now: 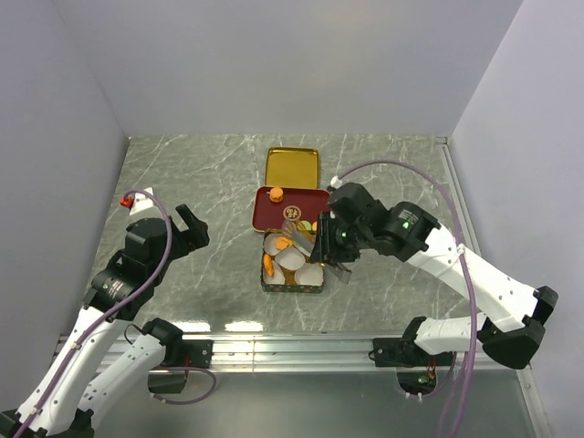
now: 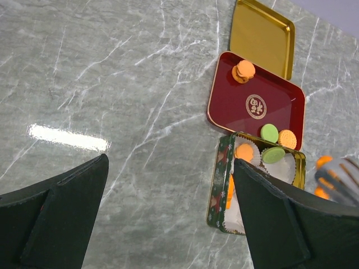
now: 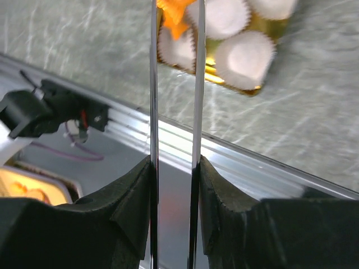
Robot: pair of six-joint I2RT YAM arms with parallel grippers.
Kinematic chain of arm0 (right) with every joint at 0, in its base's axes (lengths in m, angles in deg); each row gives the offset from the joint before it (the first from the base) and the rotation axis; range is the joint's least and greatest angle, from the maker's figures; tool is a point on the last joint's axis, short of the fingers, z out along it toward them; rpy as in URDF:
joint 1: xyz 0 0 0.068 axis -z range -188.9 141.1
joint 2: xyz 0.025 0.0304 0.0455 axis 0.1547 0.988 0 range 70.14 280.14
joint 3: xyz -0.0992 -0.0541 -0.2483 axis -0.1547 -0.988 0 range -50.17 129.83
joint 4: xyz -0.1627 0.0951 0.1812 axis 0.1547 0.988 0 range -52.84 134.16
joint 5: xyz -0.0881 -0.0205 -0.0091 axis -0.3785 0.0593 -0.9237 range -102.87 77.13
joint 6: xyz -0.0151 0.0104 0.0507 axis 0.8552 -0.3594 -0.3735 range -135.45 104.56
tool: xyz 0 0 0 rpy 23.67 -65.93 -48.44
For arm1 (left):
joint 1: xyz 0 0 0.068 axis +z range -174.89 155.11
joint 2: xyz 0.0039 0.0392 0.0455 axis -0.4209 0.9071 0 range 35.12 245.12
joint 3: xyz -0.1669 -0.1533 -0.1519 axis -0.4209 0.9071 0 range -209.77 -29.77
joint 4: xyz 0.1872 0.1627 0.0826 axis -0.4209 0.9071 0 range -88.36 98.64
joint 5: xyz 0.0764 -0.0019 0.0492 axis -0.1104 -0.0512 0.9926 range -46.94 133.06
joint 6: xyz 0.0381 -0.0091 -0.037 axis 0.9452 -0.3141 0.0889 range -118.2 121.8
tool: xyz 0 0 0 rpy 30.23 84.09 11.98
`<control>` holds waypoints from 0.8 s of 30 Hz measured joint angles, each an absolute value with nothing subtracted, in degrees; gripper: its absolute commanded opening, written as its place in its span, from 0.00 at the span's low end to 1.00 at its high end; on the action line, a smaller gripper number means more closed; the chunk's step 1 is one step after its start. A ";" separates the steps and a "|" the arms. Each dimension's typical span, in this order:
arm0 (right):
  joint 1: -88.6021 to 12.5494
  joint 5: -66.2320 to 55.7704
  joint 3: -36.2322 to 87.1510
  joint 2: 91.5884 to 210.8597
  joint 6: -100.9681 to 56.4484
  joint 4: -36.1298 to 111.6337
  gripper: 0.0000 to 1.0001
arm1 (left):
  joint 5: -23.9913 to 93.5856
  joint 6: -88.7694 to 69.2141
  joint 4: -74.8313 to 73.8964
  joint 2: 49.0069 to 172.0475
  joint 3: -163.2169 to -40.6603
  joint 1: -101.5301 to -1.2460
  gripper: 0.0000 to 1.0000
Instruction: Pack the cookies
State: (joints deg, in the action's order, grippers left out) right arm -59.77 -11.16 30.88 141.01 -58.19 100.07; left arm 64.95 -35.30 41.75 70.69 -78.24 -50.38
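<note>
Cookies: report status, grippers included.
Left gripper open, away from tin. Right gripper shut on tongs, tips over tin. Cookies part in tin, part on red lid. Nothing blocking.

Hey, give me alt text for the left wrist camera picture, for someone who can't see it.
The left gripper, open and empty, hovers over a grey marble table. Ahead lie a gold tray, a red tray carrying orange and green cookies, and a decorated tin of white paper cups, some holding cookies.

light: bright, even overhead | glare: streak on table (image 2: 67, 137) | blur: right wrist view soft
</note>
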 measured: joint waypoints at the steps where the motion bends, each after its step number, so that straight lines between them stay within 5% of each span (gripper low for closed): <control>1: -60.73 -10.72 29.92 140.73 -58.60 98.85 0.37 | 64.95 -35.30 41.75 70.69 -78.22 -50.38 0.99; 24: -63.16 -11.24 23.67 150.19 -60.79 94.39 0.34 | 64.95 -35.30 41.75 71.33 -78.19 -50.43 0.99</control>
State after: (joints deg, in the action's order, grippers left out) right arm -63.16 -11.24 23.67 150.19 -60.79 94.39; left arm 64.95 -35.30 41.75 71.33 -78.19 -50.43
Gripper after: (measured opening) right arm 0.406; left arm 0.994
